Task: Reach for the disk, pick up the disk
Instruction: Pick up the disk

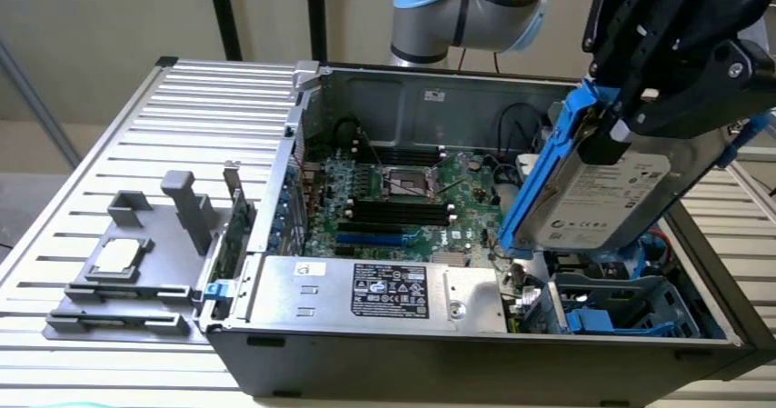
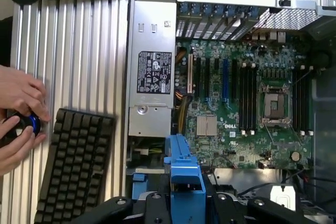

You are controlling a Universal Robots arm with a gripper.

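The disk [image 1: 612,204] is silver-grey with a white label printed in small dark text, and its edging bracket [image 1: 540,176] is bright blue (the same blue shows on the bracket end [image 2: 185,174] in the wrist view). The gripper [image 1: 661,58] around it is black. The computer case [image 1: 485,358] is dark grey outside, paler grey within. Its motherboard [image 2: 239,116] is green, crossed by black and blue slots. The power supply [image 1: 363,290] is silver with a black-and-white label. The drive cage [image 1: 631,313] is blue. The table [image 1: 145,154] is ribbed in pale grey stripes. The keyboard [image 2: 73,166] is black. The processor chip [image 1: 118,256] is silver on a grey holder [image 1: 134,263].
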